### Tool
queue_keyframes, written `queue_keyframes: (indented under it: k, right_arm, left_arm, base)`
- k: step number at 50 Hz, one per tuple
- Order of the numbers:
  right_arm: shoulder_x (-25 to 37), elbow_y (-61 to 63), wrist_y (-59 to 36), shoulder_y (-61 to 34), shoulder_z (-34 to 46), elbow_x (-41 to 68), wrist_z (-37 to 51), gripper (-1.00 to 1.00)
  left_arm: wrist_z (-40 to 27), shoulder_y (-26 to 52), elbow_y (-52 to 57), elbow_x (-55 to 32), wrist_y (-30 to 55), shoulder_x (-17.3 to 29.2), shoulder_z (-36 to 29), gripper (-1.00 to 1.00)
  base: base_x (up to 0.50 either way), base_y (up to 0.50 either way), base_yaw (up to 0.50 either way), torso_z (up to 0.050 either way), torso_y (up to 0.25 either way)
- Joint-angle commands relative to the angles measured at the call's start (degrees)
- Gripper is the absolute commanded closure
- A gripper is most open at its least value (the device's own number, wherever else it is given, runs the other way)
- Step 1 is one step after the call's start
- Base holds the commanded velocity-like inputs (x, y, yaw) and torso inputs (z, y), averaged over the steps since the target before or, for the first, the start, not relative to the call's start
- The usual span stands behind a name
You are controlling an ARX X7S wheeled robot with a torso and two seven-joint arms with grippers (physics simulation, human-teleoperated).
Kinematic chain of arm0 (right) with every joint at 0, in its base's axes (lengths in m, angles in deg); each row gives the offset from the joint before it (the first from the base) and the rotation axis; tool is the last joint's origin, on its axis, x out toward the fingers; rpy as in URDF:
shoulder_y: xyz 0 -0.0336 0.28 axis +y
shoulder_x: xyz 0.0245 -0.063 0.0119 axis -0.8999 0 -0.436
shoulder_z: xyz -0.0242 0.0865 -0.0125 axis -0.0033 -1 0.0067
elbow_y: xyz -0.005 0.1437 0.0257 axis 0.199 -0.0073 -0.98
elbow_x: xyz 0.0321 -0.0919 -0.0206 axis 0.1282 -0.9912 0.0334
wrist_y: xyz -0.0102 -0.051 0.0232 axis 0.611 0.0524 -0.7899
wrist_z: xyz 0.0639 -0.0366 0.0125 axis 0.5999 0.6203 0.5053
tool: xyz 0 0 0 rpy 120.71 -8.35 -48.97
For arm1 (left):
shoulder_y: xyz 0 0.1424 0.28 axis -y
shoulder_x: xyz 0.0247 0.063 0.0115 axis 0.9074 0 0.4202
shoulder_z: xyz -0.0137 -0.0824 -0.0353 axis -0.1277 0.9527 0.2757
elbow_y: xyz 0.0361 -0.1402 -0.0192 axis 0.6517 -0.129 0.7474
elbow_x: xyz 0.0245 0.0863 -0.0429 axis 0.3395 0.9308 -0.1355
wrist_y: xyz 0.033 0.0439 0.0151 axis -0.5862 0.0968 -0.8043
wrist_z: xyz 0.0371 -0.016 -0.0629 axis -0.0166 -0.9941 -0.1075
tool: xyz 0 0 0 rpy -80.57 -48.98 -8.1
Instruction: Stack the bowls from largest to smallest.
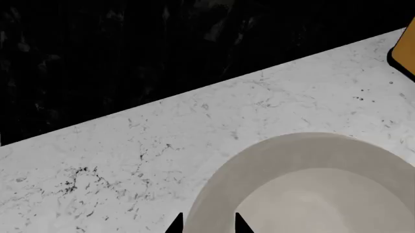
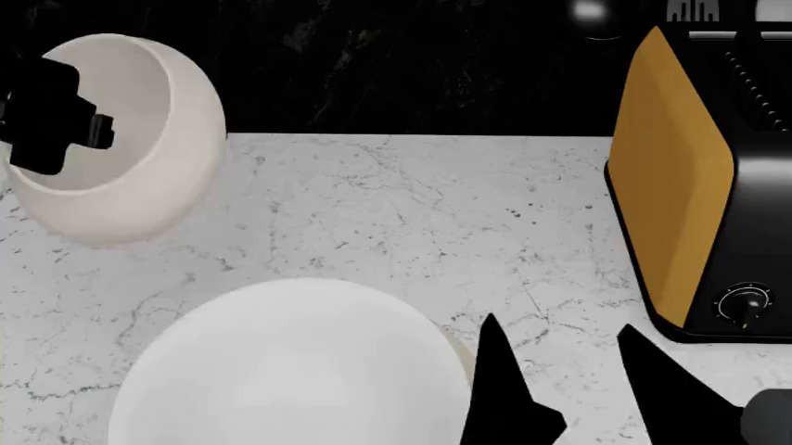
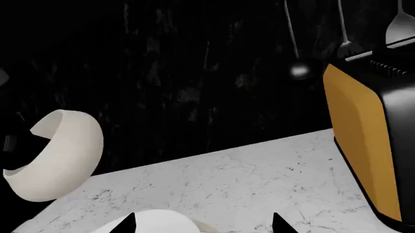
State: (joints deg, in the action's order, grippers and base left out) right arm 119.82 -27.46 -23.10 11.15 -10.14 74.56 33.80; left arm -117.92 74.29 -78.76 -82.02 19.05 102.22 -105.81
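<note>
My left gripper (image 2: 52, 119) is shut on the rim of the small cream bowl (image 2: 124, 139) and holds it tilted in the air above the counter's back left. In the left wrist view its fingertips straddle that bowl's wall (image 1: 304, 184), with the gripper (image 1: 209, 222) around the rim. The medium white bowl (image 2: 285, 371) sits at the front centre. A beige sliver (image 2: 454, 349) shows at its right edge, apparently the large beige bowl beneath it. My right gripper (image 2: 563, 371) is open and empty, just right of the white bowl. In the right wrist view the gripper (image 3: 203, 221) frames the white bowl (image 3: 152, 222), and the held cream bowl (image 3: 58, 155) hangs to the side.
A black-and-orange toaster (image 2: 693, 185) stands at the right on the white marble counter (image 2: 409, 213); it also shows in the right wrist view (image 3: 370, 145). A dark wall runs behind the counter, with utensils hanging on it (image 3: 298, 70).
</note>
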Motion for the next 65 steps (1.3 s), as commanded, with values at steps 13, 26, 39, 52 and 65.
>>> queue_keyframes:
  k: [13,26,39,52,65]
  right_arm:
    - [10.13,4.82,-5.56,-1.22,-21.63,21.61,9.25,-1.0]
    - [8.66,3.69,-7.1,-0.87,-23.85,22.17,9.1,-1.0]
    - [6.81,3.33,-8.37,-1.72,-22.29,21.99,9.06,-1.0]
    - [6.08,2.62,-9.43,-1.32,-23.94,22.51,8.15,-1.0]
    - [5.93,2.63,-8.88,-1.58,-23.48,23.62,8.81,-1.0]
  left_arm:
    - [-25.93,-5.43,30.11,-47.7,-8.76,0.3,-12.82,1.0]
    - [-23.55,-12.79,31.03,-40.31,-8.27,-3.36,-14.42,1.0]
    - [-17.64,-13.01,24.72,-32.16,-6.01,-7.43,-14.66,1.0]
    - [-18.22,-11.22,24.36,-34.39,-6.74,-8.33,-16.08,-1.0]
    - [-21.11,-8.08,27.22,-40.04,-8.49,-7.68,-17.3,-1.0]
  base:
    - [0.0,0.0,0.0,0.0,0.0]
    - [0.0,0.0,0.0,0.0,0.0]
    - [0.0,0.0,0.0,0.0,0.0]
    - [0.0,0.0,0.0,0.0,0.0]
    - [0.0,0.0,0.0,0.0,0.0]
